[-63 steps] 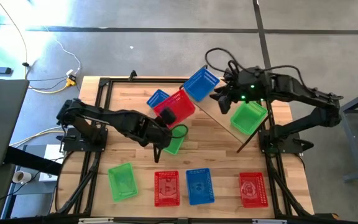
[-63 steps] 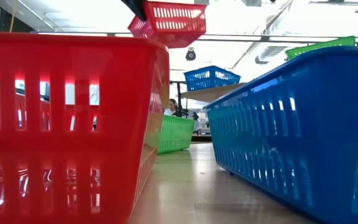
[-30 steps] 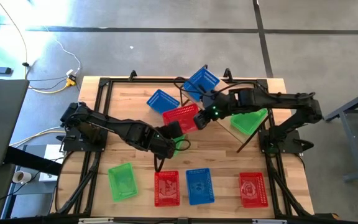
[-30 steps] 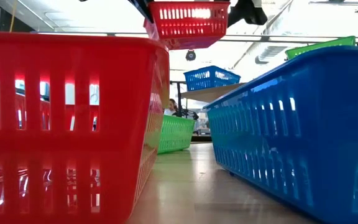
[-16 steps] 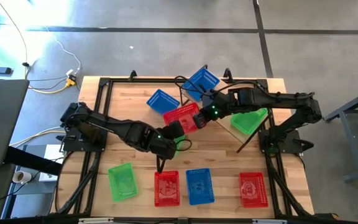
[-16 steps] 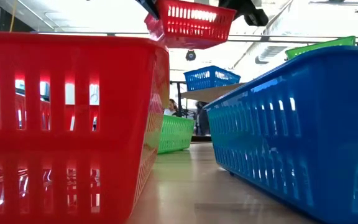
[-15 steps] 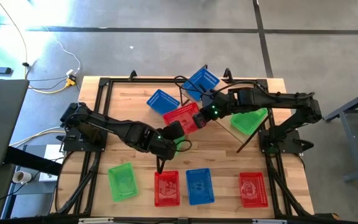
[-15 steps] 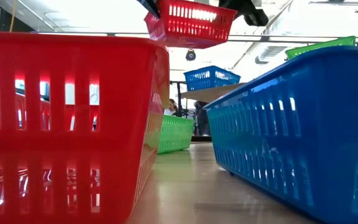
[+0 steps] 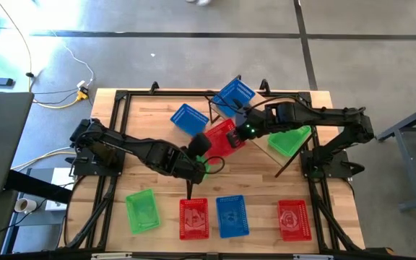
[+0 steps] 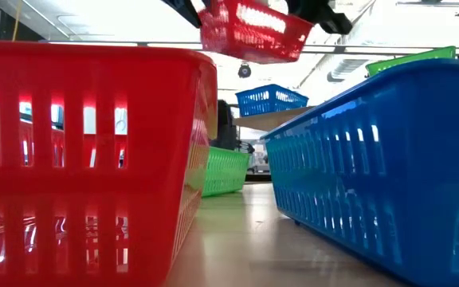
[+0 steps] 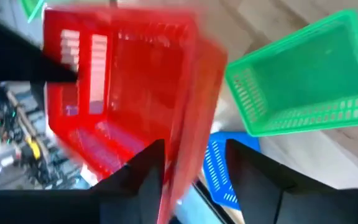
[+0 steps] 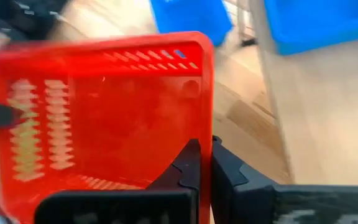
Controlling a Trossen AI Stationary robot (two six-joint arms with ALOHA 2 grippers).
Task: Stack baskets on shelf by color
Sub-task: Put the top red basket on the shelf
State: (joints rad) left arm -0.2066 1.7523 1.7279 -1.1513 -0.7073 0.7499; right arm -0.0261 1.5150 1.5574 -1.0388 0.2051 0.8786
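My right claw [image 12: 204, 163] clamps the raised red basket [image 9: 221, 137], my left claw [image 11: 194, 165] releasing; the shelf [image 9: 266, 148] holds two baskets, most remain.

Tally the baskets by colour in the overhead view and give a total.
Red baskets: 3
Blue baskets: 3
Green baskets: 3, one mostly hidden under the left arm
Total: 9

A red perforated plastic basket [image 9: 220, 136] hangs above the bench [image 9: 150, 115] centre, between both tools. Four baskets [image 9: 217, 216] line the near edge; a blue mesh basket [image 9: 234, 96] sits on the light-wood shelf [image 9: 257, 139] towards the far right corner.
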